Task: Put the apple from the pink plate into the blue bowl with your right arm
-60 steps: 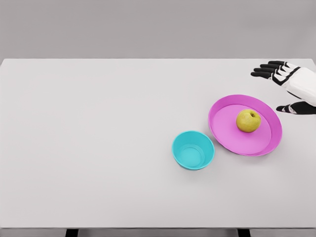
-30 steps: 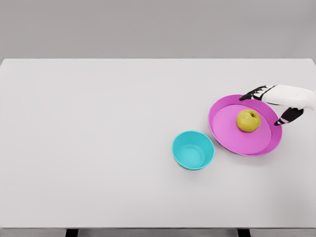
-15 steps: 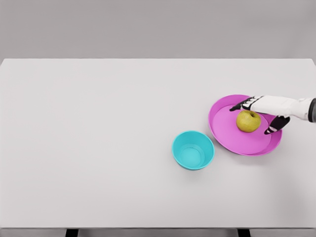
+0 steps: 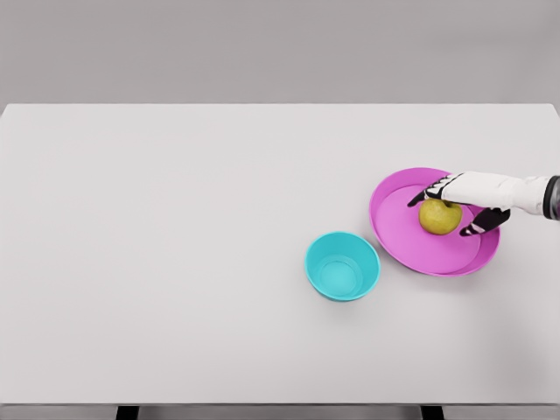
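A yellow-green apple [image 4: 437,219] lies in the pink plate [image 4: 411,236] at the right of the table. My right hand [image 4: 446,208] comes in from the right edge and hovers over the apple. Its dark fingers [image 4: 423,194] reach past the apple's far side and the thumb [image 4: 479,225] sits at its near right. The fingers are spread around the apple and have not closed on it. The blue bowl [image 4: 342,266] stands upright to the lower left of the plate, with nothing in it. The left arm does not show.
The white table [image 4: 175,262] spans the whole view, with its front edge near the bottom of the picture. Bowl and plate stand almost touching.
My right hand has come down from the table's far right and moved left over the plate, and its fingers now bracket the apple. Apple, plate and bowl have stayed put.
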Controlling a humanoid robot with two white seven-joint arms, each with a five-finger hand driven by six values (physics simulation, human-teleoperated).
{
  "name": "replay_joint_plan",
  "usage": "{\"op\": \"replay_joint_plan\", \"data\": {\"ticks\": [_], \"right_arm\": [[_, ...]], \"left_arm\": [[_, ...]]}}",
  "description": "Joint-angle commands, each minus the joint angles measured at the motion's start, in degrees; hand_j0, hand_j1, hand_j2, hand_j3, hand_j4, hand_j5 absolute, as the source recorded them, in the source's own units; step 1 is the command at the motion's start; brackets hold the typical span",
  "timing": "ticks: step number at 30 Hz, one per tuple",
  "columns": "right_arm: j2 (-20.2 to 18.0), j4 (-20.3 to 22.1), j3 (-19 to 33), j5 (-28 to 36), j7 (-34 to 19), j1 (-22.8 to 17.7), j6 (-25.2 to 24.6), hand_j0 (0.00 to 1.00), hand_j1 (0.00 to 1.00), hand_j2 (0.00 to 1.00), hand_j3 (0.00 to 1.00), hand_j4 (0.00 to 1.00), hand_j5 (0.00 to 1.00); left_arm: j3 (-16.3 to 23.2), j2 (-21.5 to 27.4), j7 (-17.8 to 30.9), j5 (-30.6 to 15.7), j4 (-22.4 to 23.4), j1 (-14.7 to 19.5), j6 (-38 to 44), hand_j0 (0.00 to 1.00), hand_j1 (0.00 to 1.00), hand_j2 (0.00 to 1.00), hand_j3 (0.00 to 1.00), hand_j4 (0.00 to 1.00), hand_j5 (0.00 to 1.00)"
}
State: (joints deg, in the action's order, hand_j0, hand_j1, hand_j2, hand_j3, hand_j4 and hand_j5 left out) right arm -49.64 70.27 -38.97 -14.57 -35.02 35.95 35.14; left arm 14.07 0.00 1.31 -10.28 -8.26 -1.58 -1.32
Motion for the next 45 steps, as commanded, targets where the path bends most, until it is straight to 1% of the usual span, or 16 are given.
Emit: {"op": "replay_joint_plan", "data": {"ticks": [1,2,5,7,13,19,21,22,23,25,28,34,37,39,43,45], "right_arm": [[-0.10,0.04,0.03,0.34,0.02,0.00,-0.14,0.68,0.68,0.68,0.68,0.68,0.68],[-0.10,0.04,0.03,0.25,0.02,0.00,-0.14,0.64,0.64,0.64,0.64,0.64,0.64],[-0.10,0.04,0.03,0.25,0.02,0.00,-0.14,0.56,0.56,0.56,0.56,0.56,0.56],[-0.10,0.04,0.03,0.25,0.02,0.00,-0.14,0.52,0.52,0.52,0.52,0.52,0.52],[-0.46,0.13,0.73,0.25,0.02,0.09,-0.14,0.51,0.51,0.51,0.51,0.51,0.51],[-0.81,1.54,1.61,0.42,0.02,0.97,-0.14,0.51,0.51,0.51,0.51,0.51,0.51],[-0.90,3.29,3.37,0.42,0.02,0.88,-0.14,0.51,0.51,0.51,0.51,0.51,0.51],[-0.90,4.17,3.55,0.42,0.02,0.88,-0.14,0.46,0.46,0.46,0.46,0.46,0.46],[-0.98,5.32,3.90,0.42,0.02,0.88,-0.14,0.45,0.45,0.45,0.45,0.45,0.45],[-1.16,7.69,4.08,0.42,0.02,0.79,-0.14,0.46,0.46,0.46,0.46,0.46,0.46],[-1.42,10.15,4.25,0.42,0.02,0.79,-0.14,0.46,0.46,0.46,0.46,0.46,0.46],[-1.51,17.09,4.25,0.51,0.02,0.79,-0.14,0.46,0.46,0.46,0.46,0.46,0.46],[-1.42,20.43,4.16,0.51,0.02,0.18,-0.14,0.45,0.45,0.45,0.45,0.45,0.45],[-1.42,21.49,4.16,0.51,0.02,0.18,-0.14,0.45,0.45,0.45,0.45,0.45,0.45],[-1.51,25.18,3.99,0.60,0.02,-0.09,-0.14,0.45,0.45,0.45,0.45,0.45,0.45],[-1.51,26.15,3.72,0.51,0.02,-0.52,-0.14,0.46,0.46,0.46,0.46,0.46,0.46]], "left_arm": [[0.00,0.00,0.01,0.00,0.00,0.00,0.00,1.00,1.00,1.00,1.00,1.00,1.00],[0.00,0.00,0.01,0.00,0.00,0.00,0.00,1.00,1.00,1.00,1.00,1.00,1.00],[0.00,0.00,0.01,0.00,0.00,0.00,0.00,1.00,1.00,1.00,1.00,1.00,1.00],[0.00,0.00,0.01,0.00,0.00,0.00,0.00,1.00,1.00,1.00,1.00,1.00,1.00],[0.00,0.00,0.01,0.00,0.00,0.00,0.00,1.00,1.00,1.00,1.00,1.00,1.00],[0.00,0.00,0.01,0.00,0.00,0.00,0.00,1.00,1.00,1.00,1.00,1.00,1.00],[0.00,0.00,0.01,0.00,0.00,0.00,0.00,1.00,1.00,1.00,1.00,1.00,1.00],[0.00,0.00,0.01,0.00,0.00,0.00,0.00,1.00,1.00,1.00,1.00,1.00,1.00],[0.00,0.00,0.01,0.00,0.00,0.00,0.00,1.00,1.00,1.00,1.00,1.00,1.00],[0.00,0.00,0.01,0.00,0.00,0.00,0.00,1.00,1.00,1.00,1.00,1.00,1.00],[0.00,0.00,0.01,0.00,0.00,0.00,0.00,1.00,1.00,1.00,1.00,1.00,1.00],[0.00,0.00,0.01,0.00,0.00,0.00,0.00,1.00,1.00,1.00,1.00,1.00,1.00],[0.00,0.00,0.01,0.00,0.00,0.00,0.00,1.00,1.00,1.00,1.00,1.00,1.00],[0.00,0.00,0.01,0.00,0.00,0.00,0.00,1.00,1.00,1.00,1.00,1.00,1.00],[0.00,0.00,0.01,0.00,0.00,0.00,0.00,1.00,1.00,1.00,1.00,1.00,1.00],[0.00,0.00,0.01,0.00,0.00,0.00,0.00,1.00,1.00,1.00,1.00,1.00,1.00]]}}
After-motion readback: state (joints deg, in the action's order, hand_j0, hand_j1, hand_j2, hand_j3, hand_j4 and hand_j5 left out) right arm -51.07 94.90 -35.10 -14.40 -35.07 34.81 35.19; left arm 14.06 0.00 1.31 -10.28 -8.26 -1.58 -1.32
